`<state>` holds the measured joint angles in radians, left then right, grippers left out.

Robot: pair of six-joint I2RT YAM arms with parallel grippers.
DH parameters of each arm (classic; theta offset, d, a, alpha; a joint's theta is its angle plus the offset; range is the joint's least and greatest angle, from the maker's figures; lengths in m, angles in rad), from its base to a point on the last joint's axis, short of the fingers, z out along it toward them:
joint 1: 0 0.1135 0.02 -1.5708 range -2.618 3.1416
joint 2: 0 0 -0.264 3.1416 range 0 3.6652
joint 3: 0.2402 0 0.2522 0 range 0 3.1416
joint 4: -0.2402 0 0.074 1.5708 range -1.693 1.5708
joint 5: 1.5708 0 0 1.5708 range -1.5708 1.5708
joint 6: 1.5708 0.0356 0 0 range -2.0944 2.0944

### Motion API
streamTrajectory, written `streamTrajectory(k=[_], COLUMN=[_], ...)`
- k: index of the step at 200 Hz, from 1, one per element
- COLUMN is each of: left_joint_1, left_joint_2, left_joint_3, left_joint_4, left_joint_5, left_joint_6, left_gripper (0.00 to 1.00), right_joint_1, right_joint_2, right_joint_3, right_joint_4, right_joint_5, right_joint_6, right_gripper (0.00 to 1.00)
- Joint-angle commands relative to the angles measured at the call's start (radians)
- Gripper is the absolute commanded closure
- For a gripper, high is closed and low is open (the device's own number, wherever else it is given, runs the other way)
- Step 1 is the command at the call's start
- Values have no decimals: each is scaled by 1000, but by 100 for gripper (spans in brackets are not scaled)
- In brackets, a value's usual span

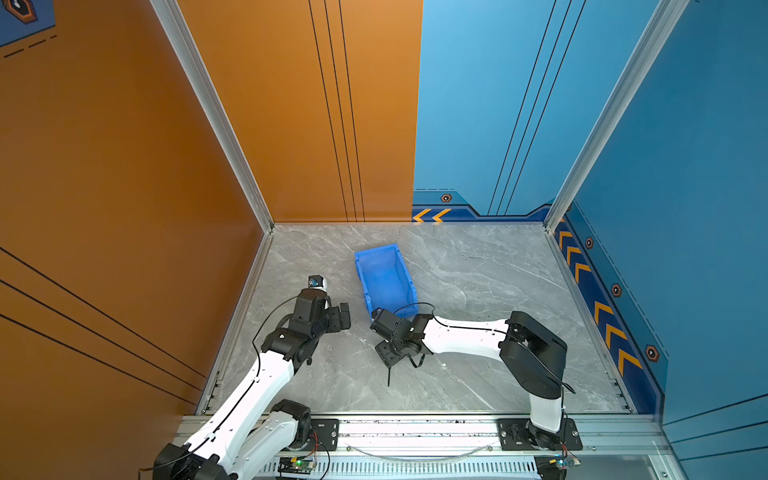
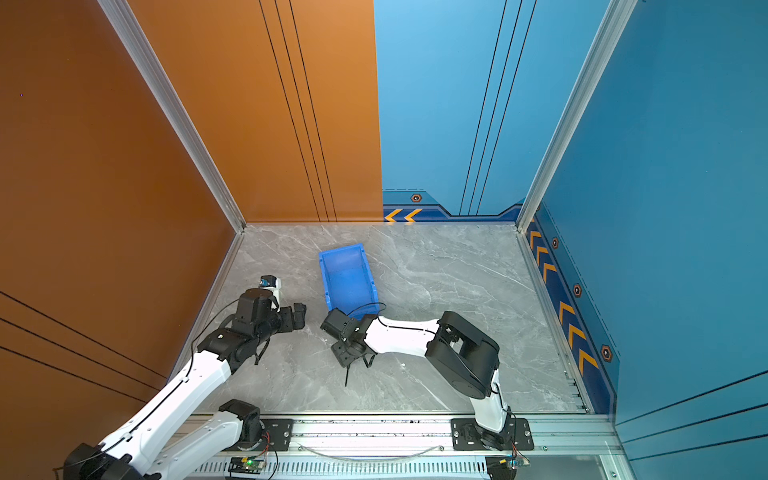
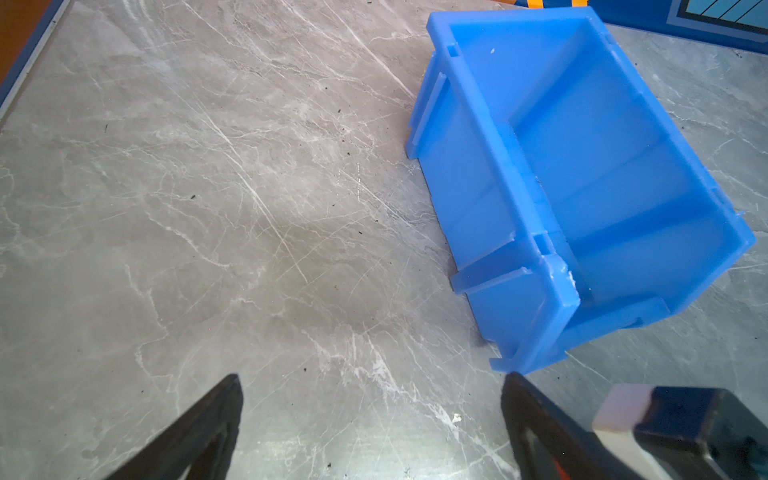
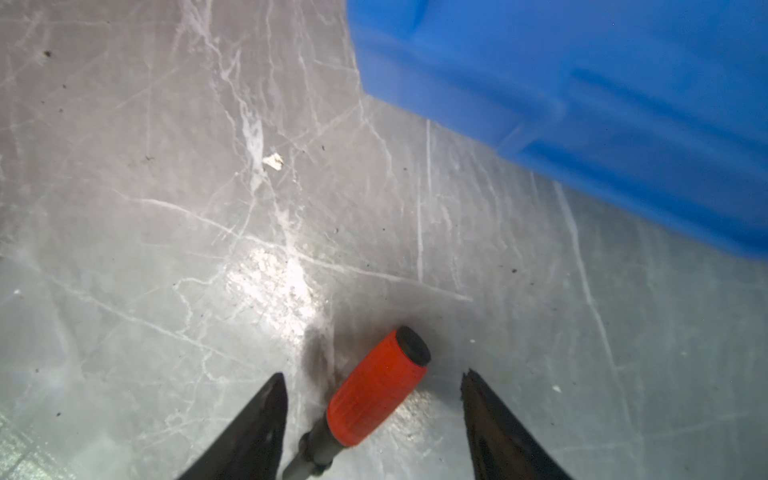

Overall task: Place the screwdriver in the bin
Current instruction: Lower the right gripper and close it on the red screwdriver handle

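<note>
Right wrist view: the screwdriver (image 4: 378, 399) is seen lying on the table (image 4: 166, 208). Its ribbed red-orange cylindrical handle is flanked, untouched, by the spread jaws of the right gripper (image 4: 374, 374), and its shaft is cut off. The smooth plastic bin (image 4: 582, 83) is blurred nearby. The left gripper (image 3: 372, 375) is held agape near the bin. The grey veined marble is enclosed by an orange wall (image 1: 104, 166) and a blue wall (image 1: 685, 166).

bin (image 1: 384, 278): bright blue, open-topped, sloped walls, upright on the desk (image 1: 478, 291), set askew. screwdriver (image 4: 378, 386): red-orange ribbed handle, black end cap, dark collar, thin black shaft; lies flat near the bin's lower end, not touching; shaft apparently points away from it.
</note>
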<state>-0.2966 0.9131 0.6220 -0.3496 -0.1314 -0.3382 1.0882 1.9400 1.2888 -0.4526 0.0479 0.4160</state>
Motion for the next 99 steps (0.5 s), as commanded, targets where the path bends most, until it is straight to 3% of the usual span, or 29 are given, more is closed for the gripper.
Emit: streamTrajectory(k=[1,99], left_joint_1=[-9,-32], left_joint_2=[-3,-15], left_joint_3=[-16,-17], left_joint_4=[-5,-9], left_joint_5=[-30,-92], left_joint_6=[1,26], left_gripper=[2,2], right_joint_1=[6,-39], right_joint_2=[8,31], right_joint_3=[20,2], right_joint_4=[-38,-41], right_joint_5=[-3,-25], right_joint_6=[-8,-37], right_gripper=[37,72])
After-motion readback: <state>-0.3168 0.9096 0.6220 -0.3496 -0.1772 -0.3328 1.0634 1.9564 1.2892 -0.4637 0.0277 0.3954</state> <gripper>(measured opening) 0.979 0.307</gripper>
